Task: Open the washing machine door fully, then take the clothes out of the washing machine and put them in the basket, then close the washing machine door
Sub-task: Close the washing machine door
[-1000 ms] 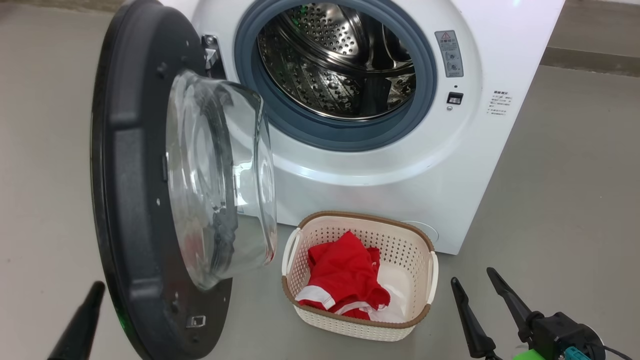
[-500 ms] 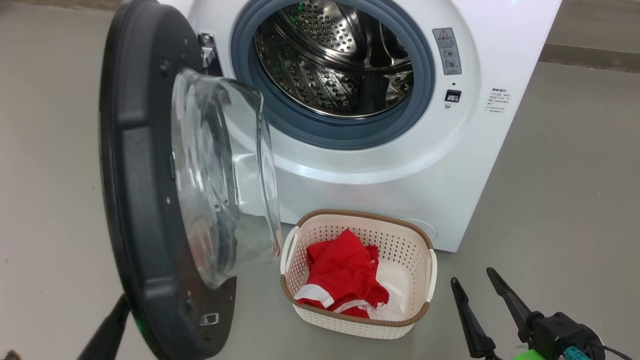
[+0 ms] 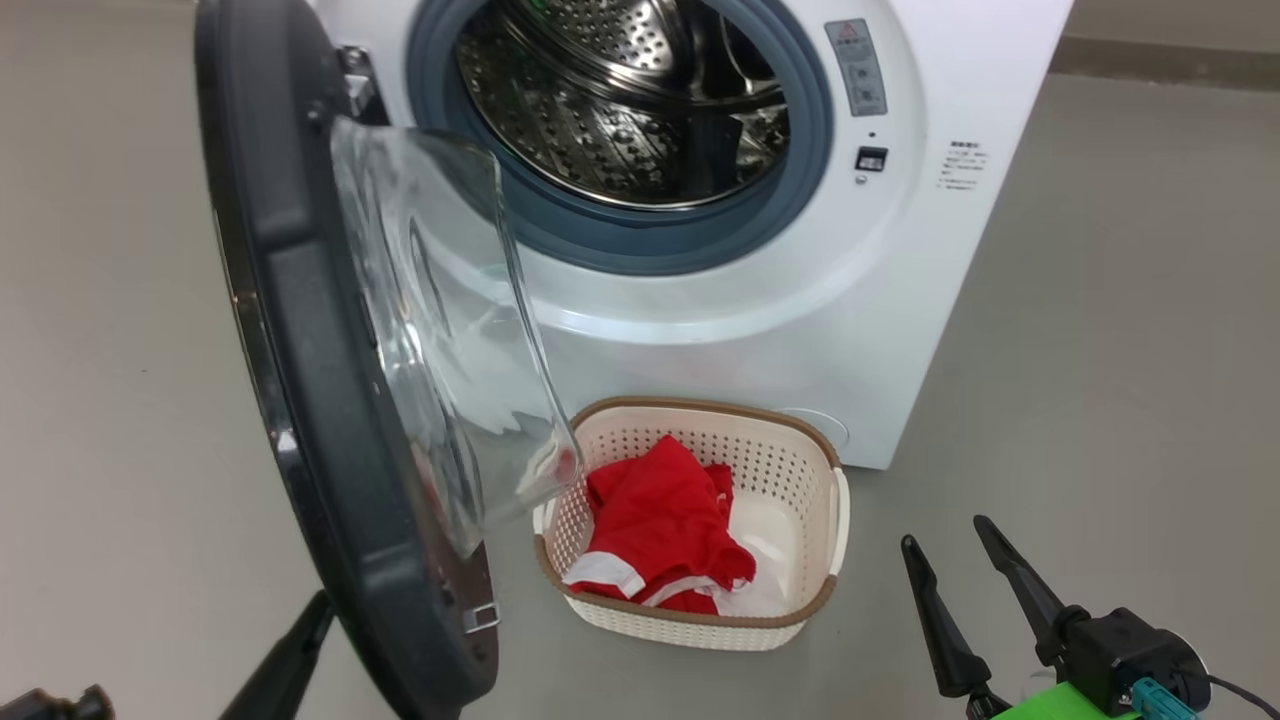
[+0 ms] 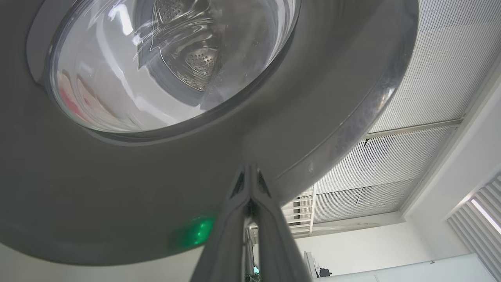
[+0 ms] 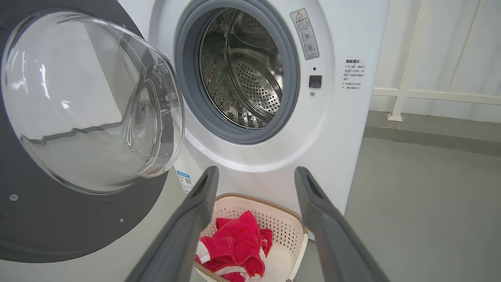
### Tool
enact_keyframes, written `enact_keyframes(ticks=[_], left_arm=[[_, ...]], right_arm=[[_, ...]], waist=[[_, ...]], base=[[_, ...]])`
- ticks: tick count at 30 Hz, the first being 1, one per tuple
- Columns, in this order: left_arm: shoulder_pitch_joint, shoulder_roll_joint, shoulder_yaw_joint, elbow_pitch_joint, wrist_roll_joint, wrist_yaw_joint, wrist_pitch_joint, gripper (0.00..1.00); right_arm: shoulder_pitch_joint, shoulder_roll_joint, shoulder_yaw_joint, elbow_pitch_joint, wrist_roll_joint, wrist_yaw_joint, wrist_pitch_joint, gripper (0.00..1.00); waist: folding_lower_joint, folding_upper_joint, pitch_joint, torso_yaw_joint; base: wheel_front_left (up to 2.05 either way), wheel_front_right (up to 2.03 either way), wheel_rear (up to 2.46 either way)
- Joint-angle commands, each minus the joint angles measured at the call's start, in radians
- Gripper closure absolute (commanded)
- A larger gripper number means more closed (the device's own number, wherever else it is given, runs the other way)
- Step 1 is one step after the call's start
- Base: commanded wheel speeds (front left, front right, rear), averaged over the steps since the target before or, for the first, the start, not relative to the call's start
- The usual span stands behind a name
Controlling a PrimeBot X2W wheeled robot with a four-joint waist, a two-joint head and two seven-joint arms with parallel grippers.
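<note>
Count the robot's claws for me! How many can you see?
2. The left gripper, shut, points at the outer face of the washing machine door, low down. The right gripper, open, hovers over the floor to the right of the basket.

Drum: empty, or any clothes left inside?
Empty, as far as shows: bare perforated steel in the drum; the red clothes lie in the basket.

You are seeing a shiny perforated steel washing machine drum (image 3: pixel 620 110), a glossy clear glass door (image 3: pixel 440 300) sitting in matt plastic, and soft fabric clothes (image 3: pixel 655 520) lying in a perforated plastic basket (image 3: pixel 790 470).
</note>
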Motion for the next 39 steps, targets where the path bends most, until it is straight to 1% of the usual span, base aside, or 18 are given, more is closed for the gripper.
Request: enact_keyframes(ticks=[1,12,21,31,39], left_arm=[[-0.033,0.003,0.015,-0.034,-0.010,-0.019,0.018,1.00],[-0.072,-0.014,-0.029,-0.047,-0.024,-0.045,0.045,1.00],[-0.127,-0.022,-0.045,-0.043,-0.023,-0.055,0.047,1.00],[-0.232,-0.008,-0.059,-0.009,-0.010,-0.057,0.057,1.00],[-0.358,0.016,-0.064,0.059,-0.005,-0.046,0.071,1.00]], right_arm=[[-0.046,-0.010,0.022,-0.029,-0.007,0.005,-0.009,0.00],[-0.086,-0.010,0.012,-0.040,-0.006,0.005,-0.009,0.00],[-0.120,-0.010,0.007,-0.044,0.004,0.005,-0.009,0.00],[-0.159,-0.010,0.007,-0.054,0.018,0.005,-0.009,0.00],[-0.196,-0.010,0.025,-0.057,0.036,0.005,-0.009,0.00]], waist=[[0.0000,0.0000,0.021,-0.023],[0.0000,0.0000,0.090,-0.118],[0.0000,0.0000,0.146,-0.210],[0.0000,0.0000,0.222,-0.311],[0.0000,0.0000,0.283,-0.377]], base=[[0.00,0.00,0.00],[0.00,0.00,0.00],[0.00,0.00,0.00],[0.00,0.00,0.00],[0.00,0.00,0.00]])
